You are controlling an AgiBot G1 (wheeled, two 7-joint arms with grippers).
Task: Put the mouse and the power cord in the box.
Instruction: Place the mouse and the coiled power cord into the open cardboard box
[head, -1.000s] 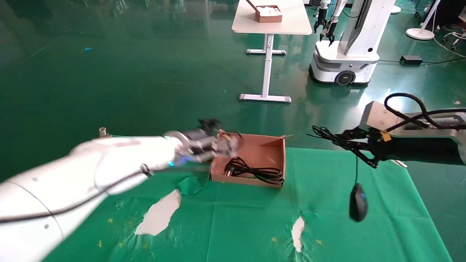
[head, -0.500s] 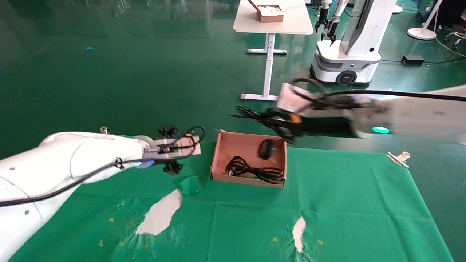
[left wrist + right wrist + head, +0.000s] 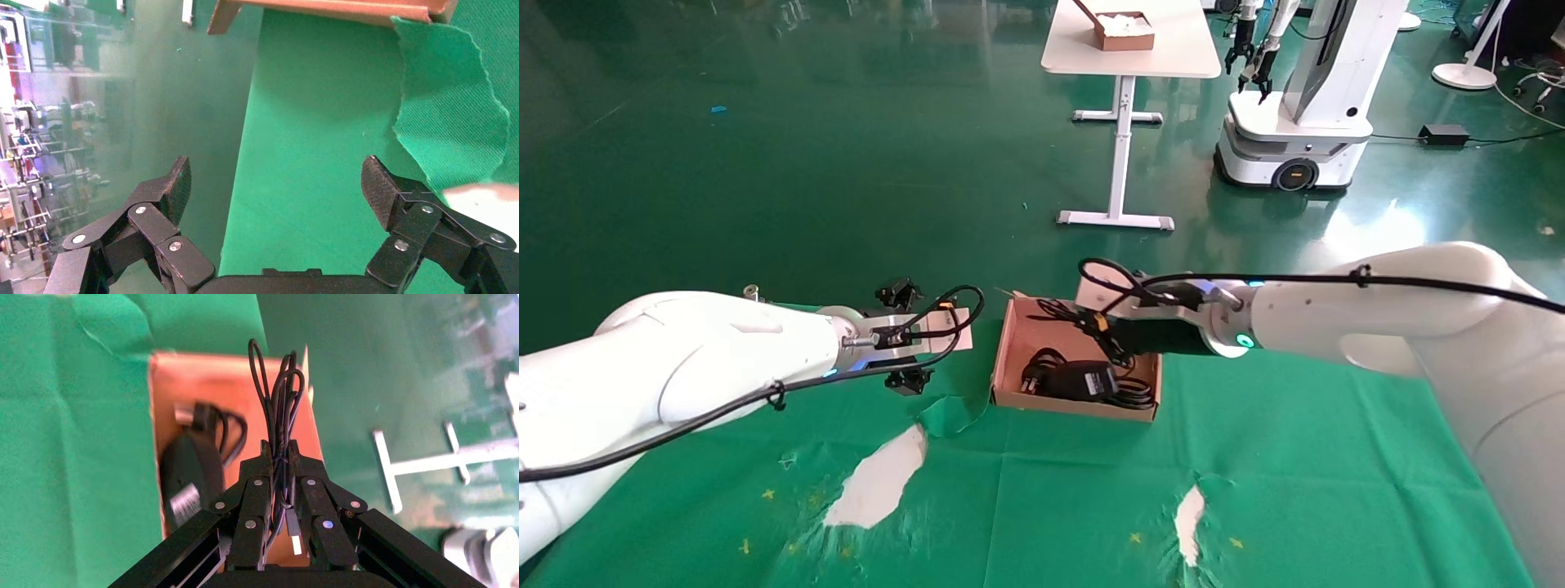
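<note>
Before you: box at the table's far edge, with power cord and mouse inside. Left gripper just left of box; right gripper above it.

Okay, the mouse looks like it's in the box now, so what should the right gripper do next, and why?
Probably open. The right gripper is shut on the mouse's thin wire over the box, and the mouse already lies on the power cord inside, so letting go should drop the wire in too.
</note>
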